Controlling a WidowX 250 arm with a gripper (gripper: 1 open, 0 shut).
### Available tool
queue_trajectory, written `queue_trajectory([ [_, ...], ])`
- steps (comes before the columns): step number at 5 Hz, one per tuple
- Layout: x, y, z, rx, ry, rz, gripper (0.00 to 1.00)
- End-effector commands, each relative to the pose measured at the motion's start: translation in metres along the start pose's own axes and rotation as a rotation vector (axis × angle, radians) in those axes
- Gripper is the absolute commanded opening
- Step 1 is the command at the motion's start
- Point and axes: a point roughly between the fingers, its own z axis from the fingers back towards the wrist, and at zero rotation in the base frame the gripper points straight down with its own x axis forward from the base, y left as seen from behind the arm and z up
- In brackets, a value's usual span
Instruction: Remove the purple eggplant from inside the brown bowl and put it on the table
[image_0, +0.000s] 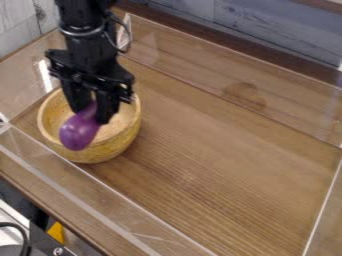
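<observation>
The purple eggplant (79, 130) hangs at a slant over the brown bowl (118, 139), its lower end down over the bowl's near-left rim. My black gripper (91, 108) points straight down over the bowl and is shut on the eggplant's top end, so the stem tip is hidden between the fingers. The bowl rests at the left side of the wood-grain table (227, 160).
Low clear acrylic walls (160, 228) run around the tabletop, close behind and in front of the bowl. Bare wood stretches to the right of the bowl. A grey board wall stands at the back.
</observation>
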Motion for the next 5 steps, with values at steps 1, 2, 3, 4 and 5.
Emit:
queue_trajectory([
  [1,0.0,-0.019,0.008,-0.008,-0.032,-0.002,0.0],
  [2,-0.004,-0.048,0.0,-0.016,-0.016,-0.03,0.0],
  [3,-0.006,-0.081,-0.005,-0.027,-0.005,-0.063,0.0],
  [4,-0.008,-0.117,-0.008,-0.035,-0.001,-0.101,0.0],
  [5,-0.007,-0.146,-0.017,-0.036,-0.005,-0.115,0.0],
])
